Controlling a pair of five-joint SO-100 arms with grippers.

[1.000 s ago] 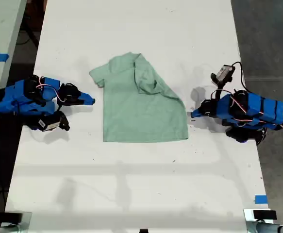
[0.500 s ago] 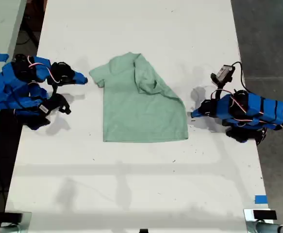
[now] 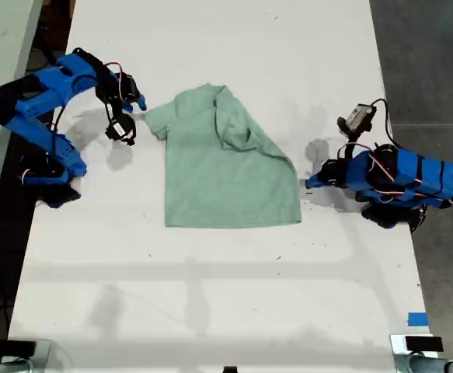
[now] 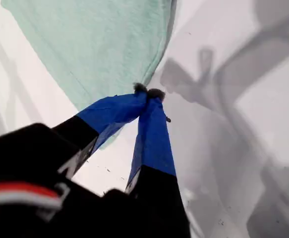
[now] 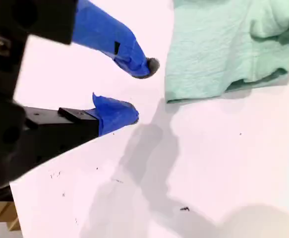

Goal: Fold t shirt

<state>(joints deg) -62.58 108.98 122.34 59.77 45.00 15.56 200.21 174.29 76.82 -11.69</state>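
Nearest the exterior view's lower edge, the white flat tabletop (image 3: pixel 210 295) is bare. A small blue tape strip (image 3: pixel 417 318) sits at that view's lower right.

Farther up, at table centre, lies the pale mint-green short-sleeved cloth t shirt (image 3: pixel 226 175) (image 4: pixel 99 44) (image 5: pixel 218 49). Its hem is straight and nearest the lower edge, its collar farthest. The body is flat and lightly wrinkled. The sleeve on the exterior view's right is folded diagonally over the chest; the other sleeve is spread out. Open table surrounds all four sides.

My first gripper (image 3: pixel 310 183) (image 4: pixel 148 91) is low on the table at the exterior view's right, just beside the shirt's side edge near the hem corner. Its fingers are pressed together with no cloth between them; contact with the edge cannot be told.

Farther still, at the exterior view's left, my second gripper (image 3: pixel 138 103) (image 5: pixel 138 90) hangs raised just beside the spread sleeve, fingers spread, holding nothing.
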